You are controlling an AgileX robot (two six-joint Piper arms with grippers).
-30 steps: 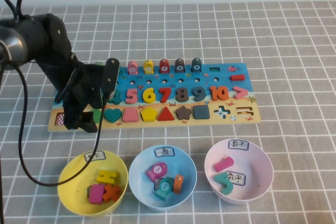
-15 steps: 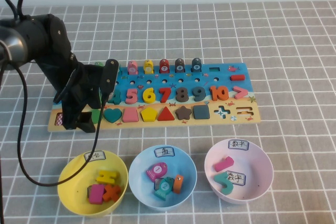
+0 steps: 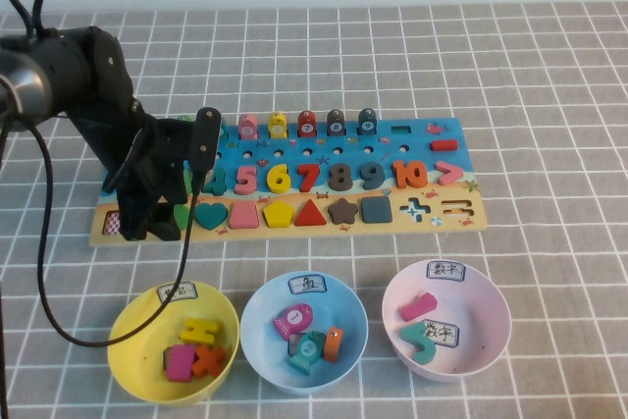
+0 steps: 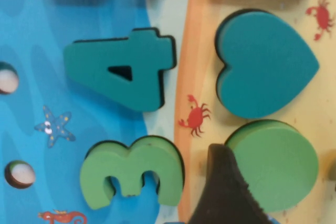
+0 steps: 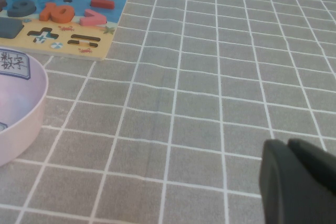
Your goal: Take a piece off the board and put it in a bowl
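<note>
On a grey cloth ruled in white squares (image 3: 549,95), the left gripper (image 3: 162,221) reaches down at the nine o'clock end of the long blue-and-tan wooden puzzle board (image 3: 432,130), jaws spread either side of the small flat green wooden disc (image 4: 275,163), which sits in its slot with one dark fingertip (image 4: 223,192) at its edge. A teal heart (image 3: 210,213) lies just toward three o'clock of the disc, and the yellow plastic bowl (image 3: 132,345) sits at six o'clock. The right gripper (image 5: 299,184), fingers pressed together, hangs over bare cloth well clear of the board.

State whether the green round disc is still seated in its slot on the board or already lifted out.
Seated. In the left wrist view the green disc lies flush in the board, a left tool finger at its edge.
</note>
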